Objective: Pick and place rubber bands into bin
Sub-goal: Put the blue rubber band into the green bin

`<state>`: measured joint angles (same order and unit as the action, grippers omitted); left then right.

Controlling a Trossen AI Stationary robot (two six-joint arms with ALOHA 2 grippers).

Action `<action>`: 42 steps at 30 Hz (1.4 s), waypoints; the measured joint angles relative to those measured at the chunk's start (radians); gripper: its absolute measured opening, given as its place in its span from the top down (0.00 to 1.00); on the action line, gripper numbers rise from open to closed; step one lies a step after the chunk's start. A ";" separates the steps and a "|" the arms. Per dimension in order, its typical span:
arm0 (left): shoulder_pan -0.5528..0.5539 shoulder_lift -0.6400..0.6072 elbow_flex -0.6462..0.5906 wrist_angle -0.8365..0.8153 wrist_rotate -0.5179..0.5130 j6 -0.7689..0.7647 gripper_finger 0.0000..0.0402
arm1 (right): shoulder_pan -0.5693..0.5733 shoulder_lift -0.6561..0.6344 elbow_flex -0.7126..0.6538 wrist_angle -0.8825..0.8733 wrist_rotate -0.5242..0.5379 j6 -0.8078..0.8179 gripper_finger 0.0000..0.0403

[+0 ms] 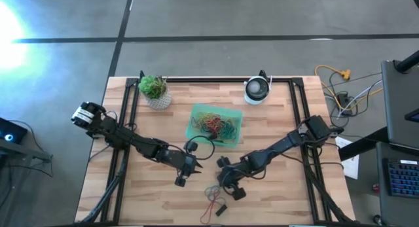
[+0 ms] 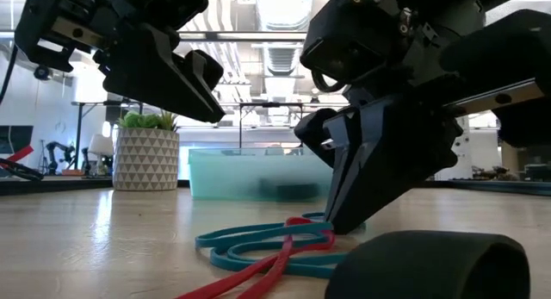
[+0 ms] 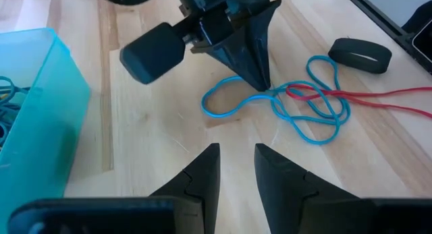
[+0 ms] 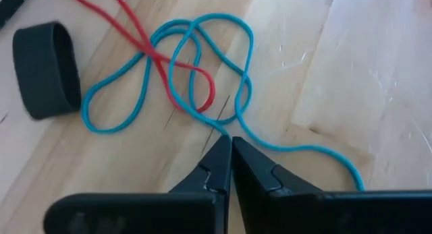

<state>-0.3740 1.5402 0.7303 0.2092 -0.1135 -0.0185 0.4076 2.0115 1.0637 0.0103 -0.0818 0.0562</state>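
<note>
Wooden table [image 1: 275, 194], bin [image 1: 196, 116], rubber bands [image 4: 202, 65], plant pot [image 1: 156, 93]

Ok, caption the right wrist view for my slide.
Right gripper shut at the blue rubber band, tangled with a red band beside a black band.

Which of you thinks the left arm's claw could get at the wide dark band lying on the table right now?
Probably not directly. The right claw, shut at the blue band, stands between the left claw and the wide dark band, so it would need to go around.
</note>
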 joint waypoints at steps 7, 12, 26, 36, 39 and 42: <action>0.000 0.000 0.000 0.000 0.000 0.000 0.81 | 0.002 -0.116 -0.012 -0.126 0.083 -0.014 0.98; 0.000 0.000 0.000 0.001 0.000 0.000 0.81 | 0.013 -0.232 -0.009 -0.221 0.209 -0.034 0.98; 0.000 0.000 0.003 0.000 0.000 0.000 0.81 | -0.034 -0.490 -0.006 -0.286 0.559 -0.279 0.98; 0.000 0.000 0.003 0.000 0.000 0.000 0.81 | -0.242 -0.537 -0.006 -0.308 0.566 -0.375 0.98; 0.000 0.000 0.002 -0.001 0.000 0.000 0.81 | -0.315 -0.529 -0.007 -0.315 0.492 -0.365 0.98; 0.000 0.000 0.002 0.000 0.000 0.000 0.81 | -0.375 -0.512 -0.019 -0.322 0.414 -0.337 0.98</action>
<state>-0.3741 1.5402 0.7319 0.2089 -0.1135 -0.0185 0.0325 1.4991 1.0451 -0.3121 0.3327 -0.2808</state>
